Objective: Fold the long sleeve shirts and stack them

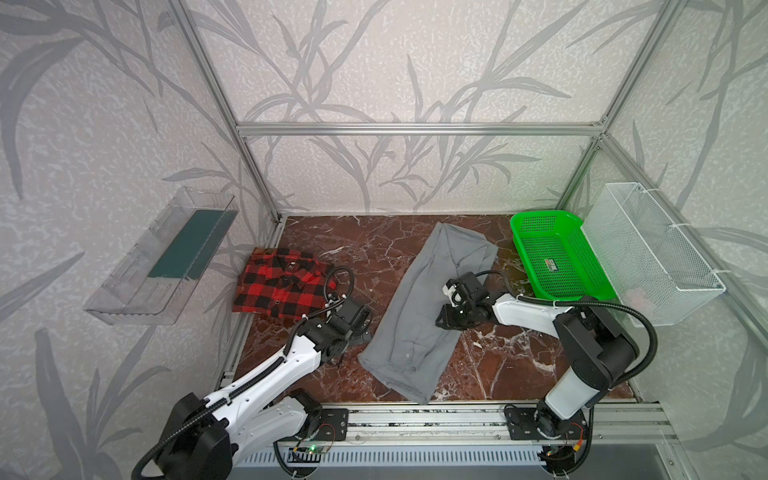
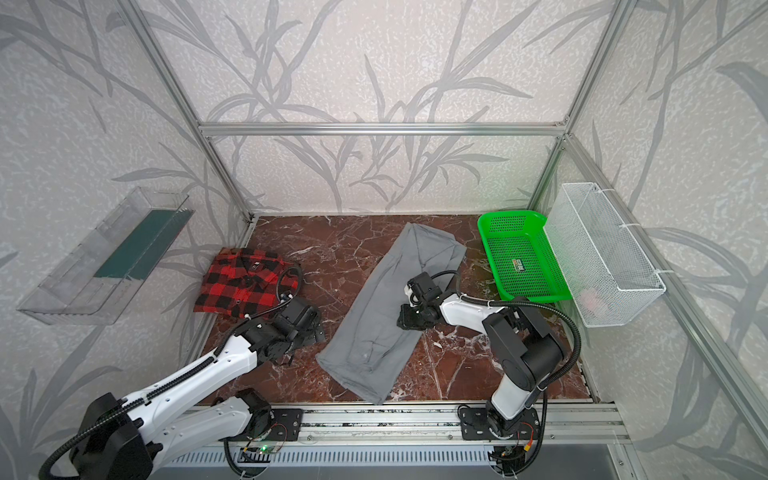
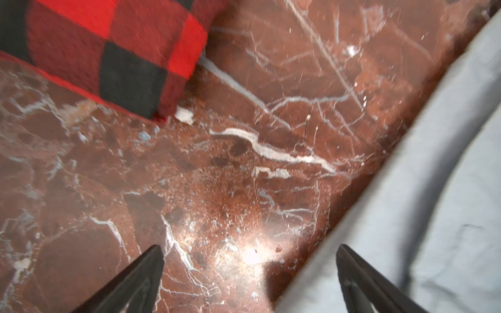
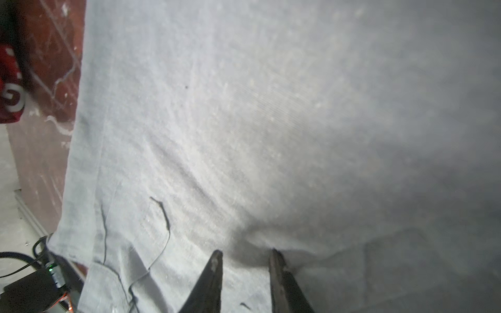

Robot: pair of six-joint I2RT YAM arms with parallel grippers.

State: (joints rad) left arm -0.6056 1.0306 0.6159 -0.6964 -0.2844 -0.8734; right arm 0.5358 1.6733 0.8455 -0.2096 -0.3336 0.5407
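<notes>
Gray shirt [image 1: 411, 324] folded lengthwise | plaid shirt [image 1: 282, 282] folded | left pincer [image 3: 250, 246] wide-open, empty | right pincer [image 4: 246, 251] narrowly parted, tips on gray shirt

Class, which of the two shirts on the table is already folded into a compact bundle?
The red-and-black plaid shirt; the gray shirt lies stretched out long across the middle.

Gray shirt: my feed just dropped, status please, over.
Left jaws open, empty, over table. Right jaws narrow on gray shirt, cloth puckered between, grip unclear. Plaid shirt lies folded, apart. Nothing blocking.
</notes>
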